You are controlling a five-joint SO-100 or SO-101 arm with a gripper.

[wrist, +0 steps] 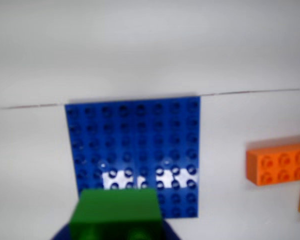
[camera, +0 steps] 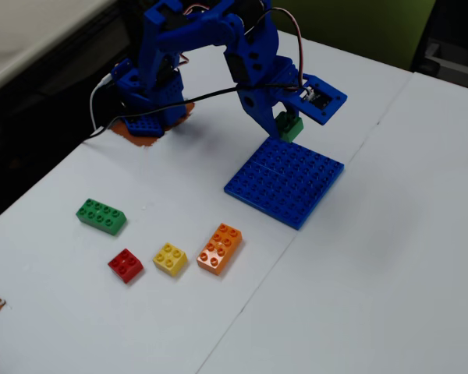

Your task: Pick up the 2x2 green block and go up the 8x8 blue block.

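Hanging clamped in the gripper (camera: pixel 287 125) jaws, the green block (camera: pixel 290 126) is sitting just above the back edge of the blue plate (camera: pixel 285 181), apart from it. Set down this near the rim, it is risking overhanging or missing the studs and tipping off. The block is smooth, glossy plastic; the plate is thin, square and stud-gridded, lying on the matte white table (camera: pixel 390 257).

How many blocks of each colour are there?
Green: 2, the small block in the end effector and the long brick
Blue: 1, the big baseplate
Orange: 1, a brick
Yellow: 1, a brick
Red: 1, a brick
Total: 6
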